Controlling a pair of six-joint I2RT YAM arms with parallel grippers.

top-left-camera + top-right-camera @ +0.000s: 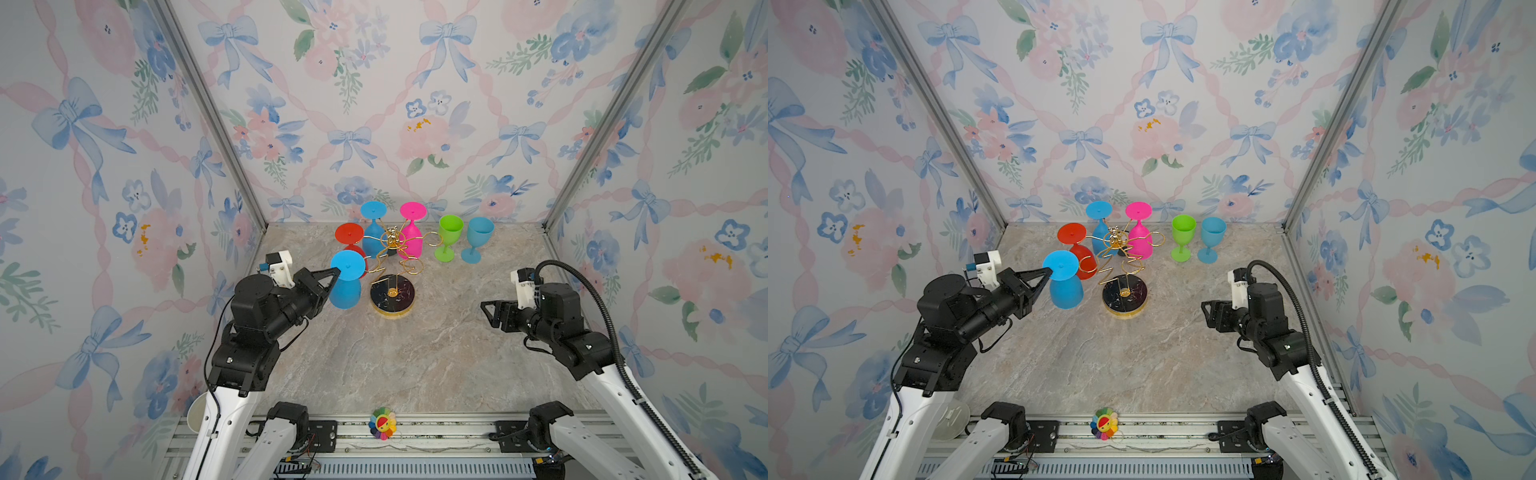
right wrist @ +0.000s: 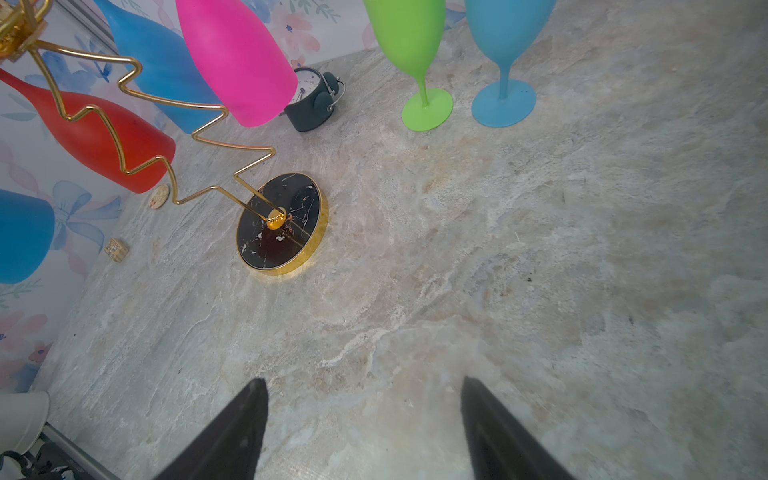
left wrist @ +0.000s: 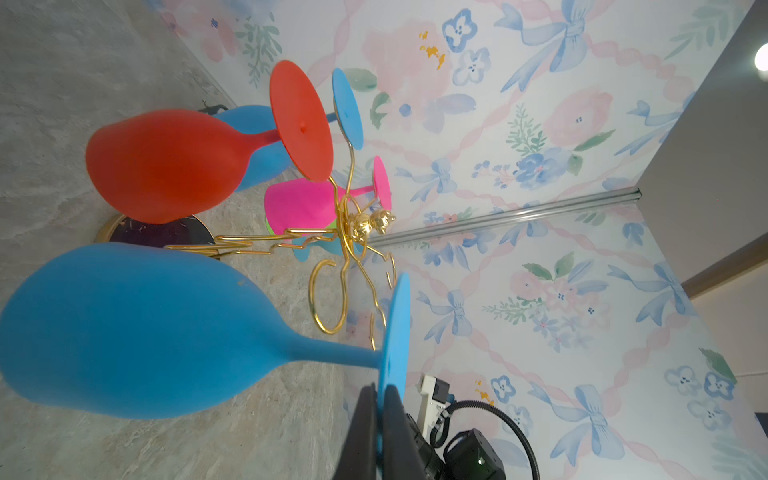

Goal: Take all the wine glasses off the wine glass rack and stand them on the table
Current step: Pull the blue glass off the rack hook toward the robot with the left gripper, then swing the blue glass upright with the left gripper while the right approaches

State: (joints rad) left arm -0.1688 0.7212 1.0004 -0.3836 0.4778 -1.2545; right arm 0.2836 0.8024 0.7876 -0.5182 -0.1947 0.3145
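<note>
Closest to me, the right gripper (image 1: 488,313) hovers over bare tabletop (image 1: 415,365) with its jaws spread wide and nothing between them, well apart from everything.

Farther in, the left gripper (image 3: 380,390) is pressed together on the rim of the foot disc (image 3: 397,328) of the blue wine glass (image 1: 345,293). That glass hangs bowl-down just beside the wine glass rack (image 1: 393,296), on its left side. The stem lies right by one gold loop, and I cannot tell whether it has cleared the wire or sits in the opening.

It looks like matte coloured plastic, so I judge it light, fairly tough and not slippery. The foot is thin and flat, and pinched at the edge it may let the bowl swing like a pendulum. I would carry it slowly and level. The stem would be a steadier hold, but the loop guards it.

The rack's wire arms look springy, so a snagged stem could drag the whole stand.

Behind it hang a red glass (image 3: 166,166), a second blue glass (image 1: 372,237) and a pink glass (image 1: 411,243). A green glass (image 1: 449,241) and a standing blue glass (image 1: 478,239) sit upright at the back right, and a small clock (image 2: 311,102) stands behind the rack.
</note>
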